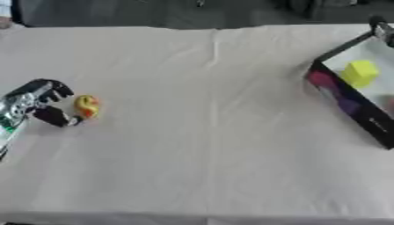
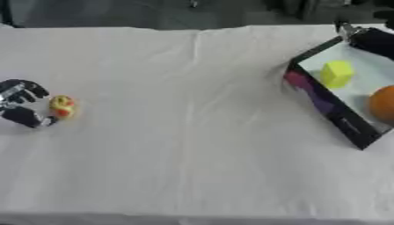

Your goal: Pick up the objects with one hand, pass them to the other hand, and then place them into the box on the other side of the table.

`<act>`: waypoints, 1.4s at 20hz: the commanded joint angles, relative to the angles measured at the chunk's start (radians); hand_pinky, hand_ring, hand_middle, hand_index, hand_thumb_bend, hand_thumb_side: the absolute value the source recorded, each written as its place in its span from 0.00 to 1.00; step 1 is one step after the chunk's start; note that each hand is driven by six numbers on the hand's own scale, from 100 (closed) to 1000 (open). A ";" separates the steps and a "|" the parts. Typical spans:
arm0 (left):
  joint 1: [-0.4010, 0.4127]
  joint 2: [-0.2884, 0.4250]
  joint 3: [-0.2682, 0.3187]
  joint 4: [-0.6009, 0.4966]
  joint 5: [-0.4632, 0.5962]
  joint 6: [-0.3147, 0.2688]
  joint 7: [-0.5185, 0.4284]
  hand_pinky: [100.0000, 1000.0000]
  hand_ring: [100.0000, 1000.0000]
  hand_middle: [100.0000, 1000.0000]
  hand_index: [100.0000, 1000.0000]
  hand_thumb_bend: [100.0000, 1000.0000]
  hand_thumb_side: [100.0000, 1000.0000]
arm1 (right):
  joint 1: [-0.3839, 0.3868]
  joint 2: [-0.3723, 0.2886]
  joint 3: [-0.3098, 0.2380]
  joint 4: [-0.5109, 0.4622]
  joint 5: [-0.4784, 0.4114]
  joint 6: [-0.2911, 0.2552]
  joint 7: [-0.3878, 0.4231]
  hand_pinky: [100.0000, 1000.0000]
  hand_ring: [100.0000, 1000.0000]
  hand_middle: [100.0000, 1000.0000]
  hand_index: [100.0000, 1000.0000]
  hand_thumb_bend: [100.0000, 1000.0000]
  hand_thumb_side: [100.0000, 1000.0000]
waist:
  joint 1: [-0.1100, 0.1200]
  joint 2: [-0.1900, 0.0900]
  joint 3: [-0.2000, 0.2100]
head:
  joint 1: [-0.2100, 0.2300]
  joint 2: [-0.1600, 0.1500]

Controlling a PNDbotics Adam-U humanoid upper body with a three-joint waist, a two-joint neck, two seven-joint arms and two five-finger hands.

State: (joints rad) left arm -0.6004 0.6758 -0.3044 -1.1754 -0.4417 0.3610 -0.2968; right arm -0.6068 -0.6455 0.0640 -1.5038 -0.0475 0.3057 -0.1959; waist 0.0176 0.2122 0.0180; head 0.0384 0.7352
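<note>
The worktop [image 1: 200, 132], covered in a pale creased cloth, fills nearly the whole view. At its far right side sits the box [image 2: 331, 112], a dark-walled tray with a pale floor, already holding a yellow block [image 2: 336, 73] and, at the frame's edge, an orange ball [image 2: 382, 103]. Above the box's far corner a dark shape [image 2: 373, 40] shows that is probably the right robot hand; whether its fingers are spread or curled cannot be told. At the opposite side, the left robot hand [image 1: 42, 103] lies low on the worktop, its fingers and thumb curled into an open hook with the gap facing right, not yet closed on anything. The small yellow toy with an orange patch [image 1: 86, 107] stands just off those fingertips, on the hand's right and slightly inside the gap, close or perhaps touching. It stands about as tall as it is wide. The left robot hand is by far the nearer, so the pickup likely falls to it, with a short rightward close around the toy.
</note>
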 commanded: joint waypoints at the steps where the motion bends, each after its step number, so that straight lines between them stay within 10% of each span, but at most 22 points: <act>1: -0.026 0.004 0.014 0.016 -0.012 -0.010 0.009 0.83 0.74 0.69 0.72 0.33 0.03 | -0.016 -0.018 -0.003 -0.005 0.006 0.000 0.003 0.96 0.86 0.82 0.84 0.33 0.13 | 0.000 -0.012 -0.002 | 0.004 -0.006; 7: -0.028 -0.003 0.011 0.032 -0.031 -0.021 -0.010 0.79 0.70 0.62 0.52 0.08 0.00 | -0.016 -0.016 -0.001 -0.004 0.005 0.001 -0.003 0.96 0.86 0.82 0.83 0.21 0.20 | 0.001 -0.011 -0.002 | 0.004 -0.006; 28: 0.013 0.091 0.077 -0.417 0.022 -0.004 0.155 0.76 0.57 0.53 0.47 0.01 0.00 | -0.026 -0.028 0.004 -0.051 -0.012 -0.003 -0.002 0.96 0.86 0.81 0.84 0.15 0.20 | -0.004 -0.017 0.010 | -0.011 -0.010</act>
State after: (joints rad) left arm -0.5769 0.7367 -0.2489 -1.5505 -0.4232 0.3601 -0.1692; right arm -0.6133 -0.6452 0.0719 -1.5284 -0.0553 0.3041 -0.1977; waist 0.0160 0.2144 0.0266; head 0.0314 0.7315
